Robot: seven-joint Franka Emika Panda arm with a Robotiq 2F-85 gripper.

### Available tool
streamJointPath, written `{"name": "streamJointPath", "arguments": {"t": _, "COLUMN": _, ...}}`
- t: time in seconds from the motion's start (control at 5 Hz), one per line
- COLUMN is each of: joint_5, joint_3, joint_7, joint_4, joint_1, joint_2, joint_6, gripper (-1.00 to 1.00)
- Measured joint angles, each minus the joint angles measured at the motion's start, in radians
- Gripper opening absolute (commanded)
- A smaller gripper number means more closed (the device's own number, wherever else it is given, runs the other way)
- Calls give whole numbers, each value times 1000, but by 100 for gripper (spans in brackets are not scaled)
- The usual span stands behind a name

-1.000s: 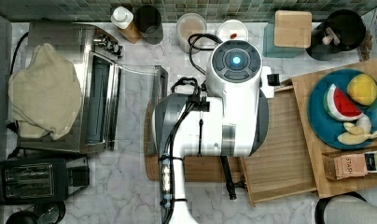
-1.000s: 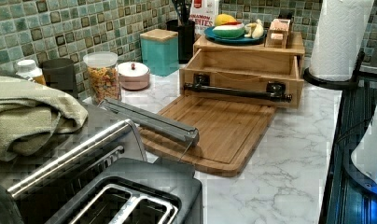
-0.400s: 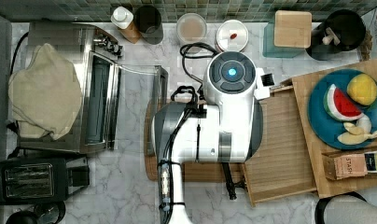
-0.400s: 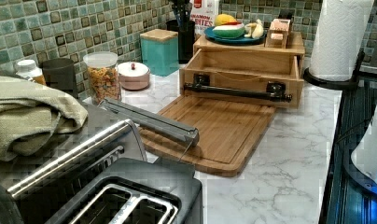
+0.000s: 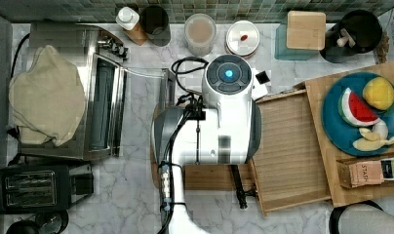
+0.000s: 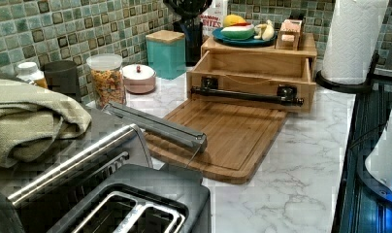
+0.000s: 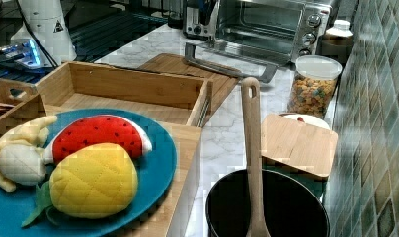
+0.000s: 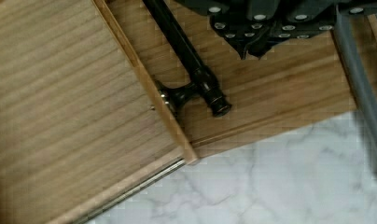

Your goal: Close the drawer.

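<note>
The drawer point(image 5: 292, 146) is a shallow light-wood tray with a ribbed bottom. It stands pulled out from under the wooden stand point(image 5: 326, 92), towards the top view's left. Its black bar handle point(image 6: 245, 94) runs along the front, over the edge of the bamboo cutting board point(image 6: 223, 136). My white arm point(image 5: 224, 122) hangs over the board and hides most of the handle in the top view. In the wrist view my gripper point(image 8: 253, 49) is shut on nothing, above the board beside the handle's end point(image 8: 214, 100) and apart from it, near the drawer's front corner point(image 8: 177, 144).
A toaster oven point(image 5: 105, 107) has its door point(image 6: 155, 126) folded down onto the board's nearest edge. A black toaster point(image 5: 36, 187), a cereal jar point(image 6: 106, 80), a teal canister point(image 6: 166, 53) and a paper towel roll point(image 6: 351, 39) ring the counter. A blue plate point(image 5: 331, 126) of toy fruit tops the stand.
My arm has shifted towards the top view's left, away from the drawer. The drawer stands as far open as before.
</note>
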Motion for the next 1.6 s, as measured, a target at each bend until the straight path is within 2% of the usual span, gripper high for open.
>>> {"name": "streamJointPath", "arguments": {"t": 0.2, "joint_5": 1, "joint_3": 12, "joint_7": -104, "joint_4": -35, "joint_1": 8, "joint_2": 25, "joint_6": 90, "gripper": -100}}
{"name": "streamJointPath", "arguments": {"t": 0.8, "joint_5": -18, "joint_3": 48, "joint_7": -123, "joint_4": -207, "joint_1": 59, "joint_2": 50, "joint_6": 221, "gripper": -100}}
{"name": "streamJointPath", "arguments": {"t": 1.2, "joint_5": -128, "joint_3": 48, "joint_7": -125, "joint_4": -270, "joint_1": 59, "joint_2": 76, "joint_6": 284, "gripper": -100}}
{"name": "streamJointPath", "arguments": {"t": 1.6, "joint_5": -135, "joint_3": 45, "joint_7": -188, "joint_4": -342, "joint_1": 59, "joint_2": 75, "joint_6": 269, "gripper": -100}}
